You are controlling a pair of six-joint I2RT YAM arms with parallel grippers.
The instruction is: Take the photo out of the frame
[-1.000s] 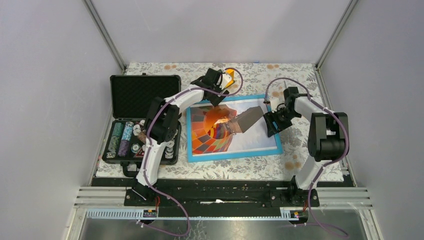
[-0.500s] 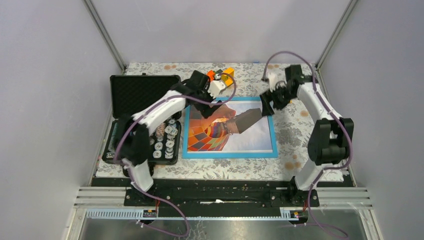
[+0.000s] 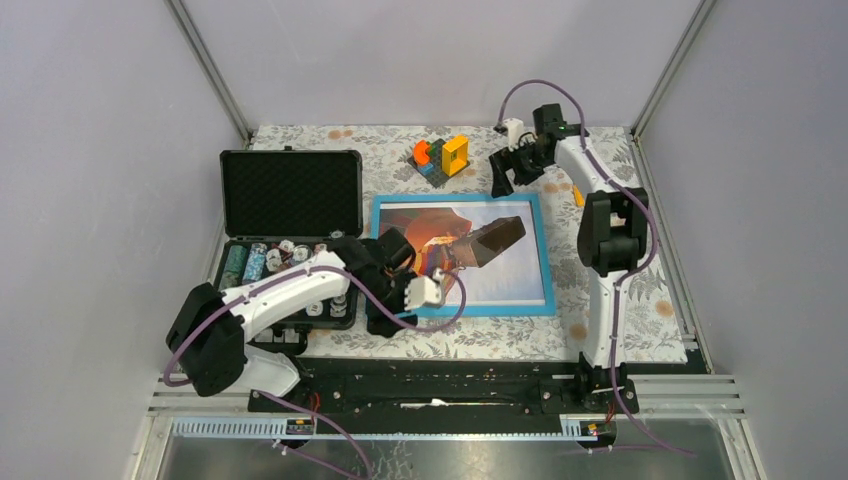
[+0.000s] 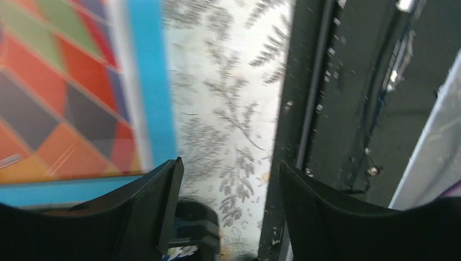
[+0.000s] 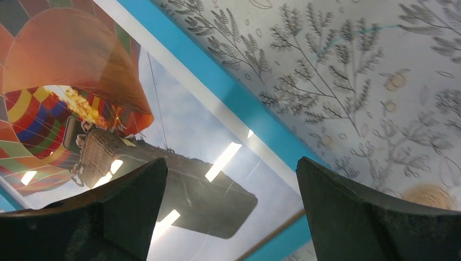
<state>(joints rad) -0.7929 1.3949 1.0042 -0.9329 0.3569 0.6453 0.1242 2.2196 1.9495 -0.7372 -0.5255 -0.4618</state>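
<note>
Nothing is out yet: the multicoloured hot-air-balloon photo [image 3: 510, 275] lies inside the flat light-blue-bordered frame [image 3: 460, 311] at the centre of the floral table [image 3: 500, 335]. The left gripper [image 3: 385, 322], at the frame's 7 o'clock corner, and the right gripper [image 3: 505, 172], at its 1 o'clock, both gape empty.

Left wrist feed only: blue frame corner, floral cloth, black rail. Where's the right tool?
Observer: The right tool hovers above the far edge of the frame, toward its right corner, jaws open and empty.
Operator: Photo out?
Observer: No. The photo lies face up inside the frame, flat on the table.
Operator: Anything near it?
Observer: An open black case sits left of the frame; coloured blocks stand beyond its far edge.
</note>
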